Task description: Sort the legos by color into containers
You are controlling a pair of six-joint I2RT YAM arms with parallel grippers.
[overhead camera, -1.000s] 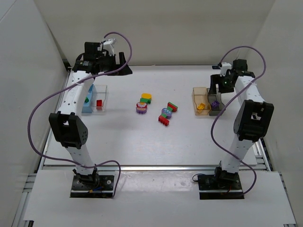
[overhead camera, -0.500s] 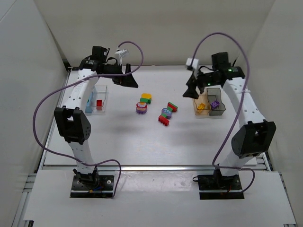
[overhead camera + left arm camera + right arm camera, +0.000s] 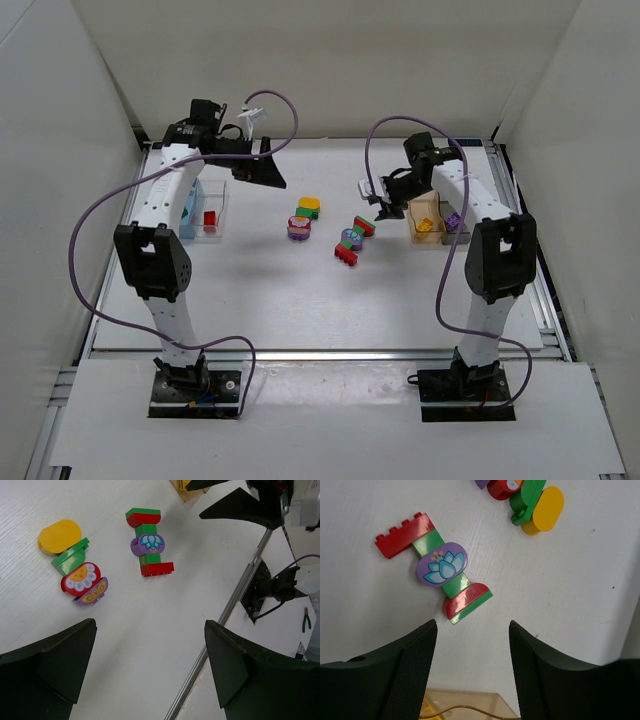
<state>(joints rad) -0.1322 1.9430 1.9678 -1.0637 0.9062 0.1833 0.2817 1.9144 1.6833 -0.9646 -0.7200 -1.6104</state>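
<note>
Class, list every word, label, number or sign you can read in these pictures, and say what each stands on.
None: no view shows readable words, numbers or brand marks.
The lotus brick, the flower brick and the butterfly brick carry printed pictures only, with no writing.

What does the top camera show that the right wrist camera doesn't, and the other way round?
Only top: the blue bin and clear bin at left, with a red brick in the clear one. Only right wrist: the lotus print on the purple brick. Both: that lotus stack, the yellow-ended stack (cut off in the wrist view) and the amber bin.
</note>
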